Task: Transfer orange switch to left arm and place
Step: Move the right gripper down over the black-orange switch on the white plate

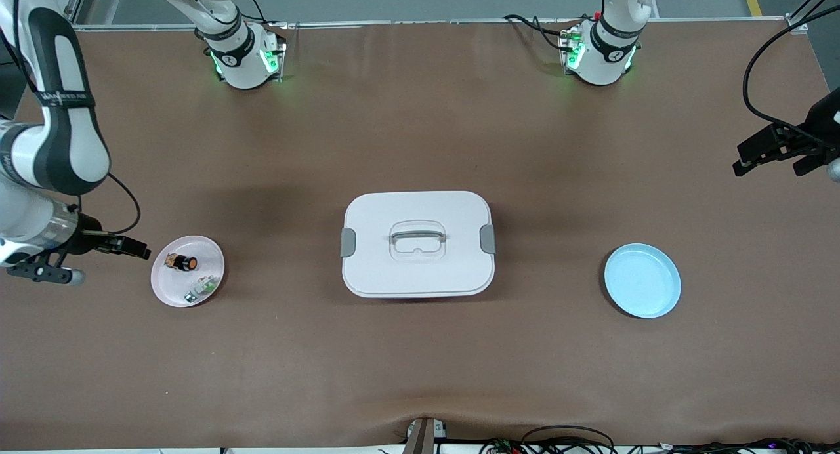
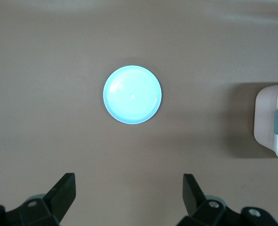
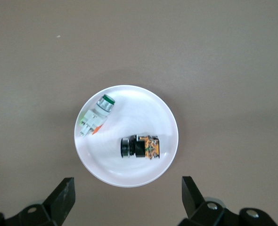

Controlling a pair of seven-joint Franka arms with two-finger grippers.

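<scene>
While orange switch (image 3: pixel 139 147) lies on pink plate (image 3: pixel 165 162), both hands wide open, seemingly empty.

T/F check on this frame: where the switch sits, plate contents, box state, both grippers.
1. The orange switch lies on the pink plate. True.
2. The blue plate holds the green-and-white component. False: it holds nothing; the green-and-white component shares the pink plate.
3. The box sits between the two plates, lid on. True.
4. The right gripper grips the switch. False: open, beside the pink plate.
5. The left gripper is shut. False: open, holding nothing.
</scene>
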